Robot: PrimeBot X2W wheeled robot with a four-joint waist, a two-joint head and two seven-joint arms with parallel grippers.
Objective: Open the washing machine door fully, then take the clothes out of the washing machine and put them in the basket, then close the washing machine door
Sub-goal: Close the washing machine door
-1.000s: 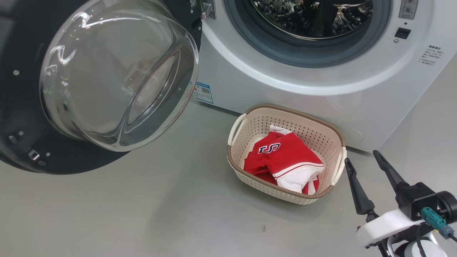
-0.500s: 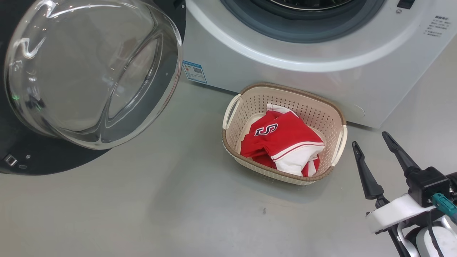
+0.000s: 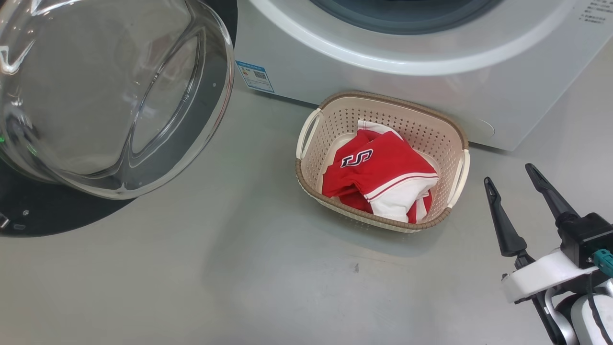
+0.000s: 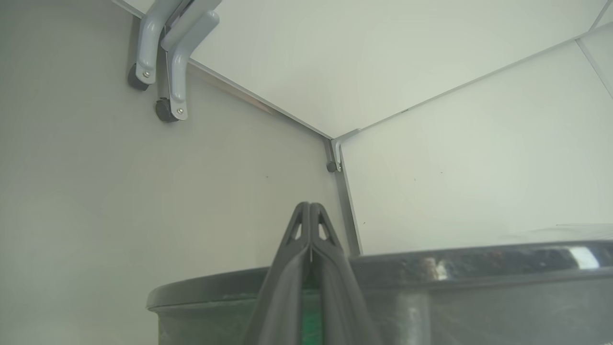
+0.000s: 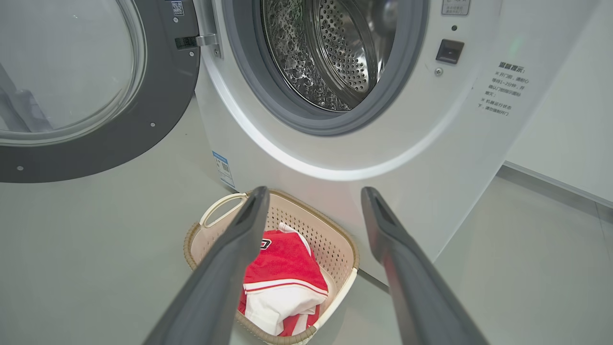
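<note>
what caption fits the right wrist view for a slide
Open right pincer facing the basket of red clothes, in front of the washing machine with its door wide open.

washing machine [image 3: 383, 91]: 1 | washing machine door [image 3: 110, 96]: 1 | basket [image 3: 416, 129]: 1 | clothes [image 3: 383, 167]: 1 heap

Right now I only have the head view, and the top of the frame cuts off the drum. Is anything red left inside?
Observer: In the right wrist view, the part of the drum that shows is bare perforated steel.
Operator: And my left hand?
Observer: In its wrist view the left hand is shut, its fingers pressed together with nothing between them. It sits just above a glossy dark curved edge.
</note>
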